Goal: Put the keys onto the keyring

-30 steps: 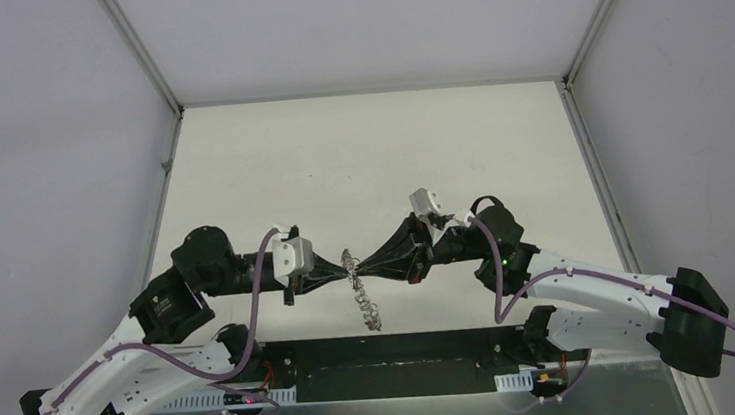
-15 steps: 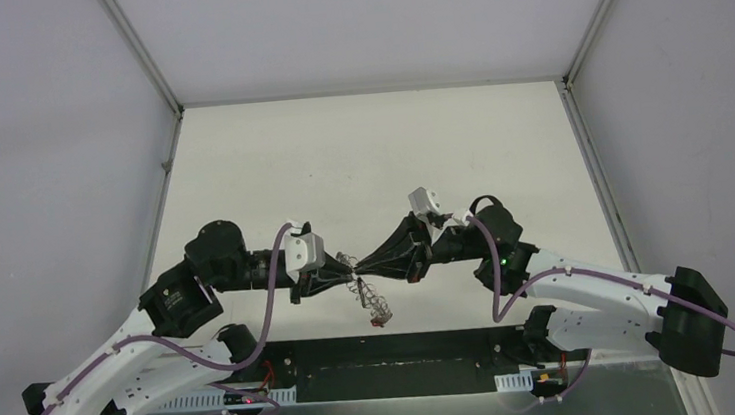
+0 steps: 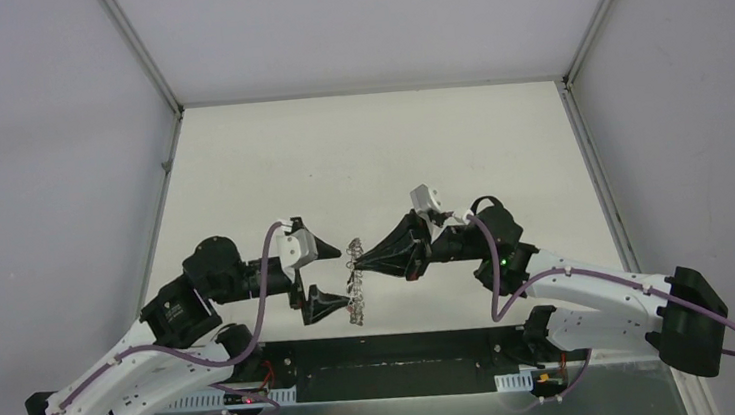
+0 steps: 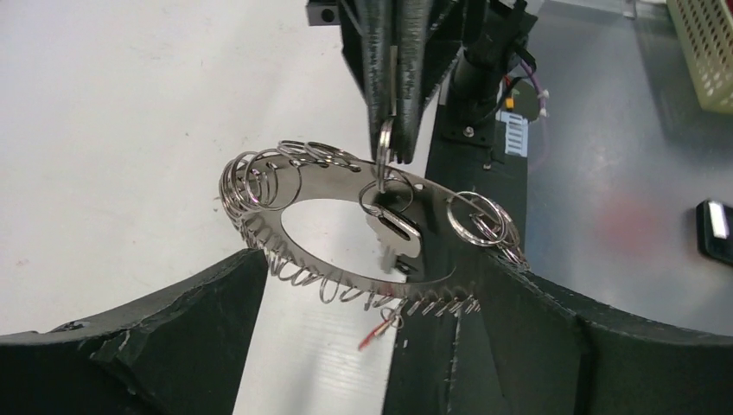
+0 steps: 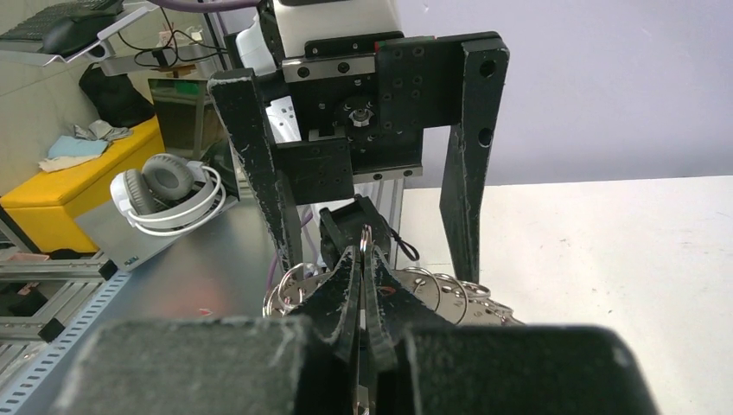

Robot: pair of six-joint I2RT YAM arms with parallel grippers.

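The keyring, a silvery disc fringed with wire loops, hangs in the air between both arms. My right gripper is shut on one small loop at its rim; the pinch shows in the right wrist view. My left gripper stands open, both fingertips just short of the keyring without touching it. Of the keys, the silver one hangs from a loop across the ring's hole. A red sliver dangles below the near rim.
The white table is walled by grey panels at the back and sides. The arms' black base rail runs along the near edge. Off the table are headphones, a yellow box and a yellow basket.
My left gripper has gone from shut to wide open and let go of the keyring. The ring now hangs from the right gripper alone. The right arm has barely moved.
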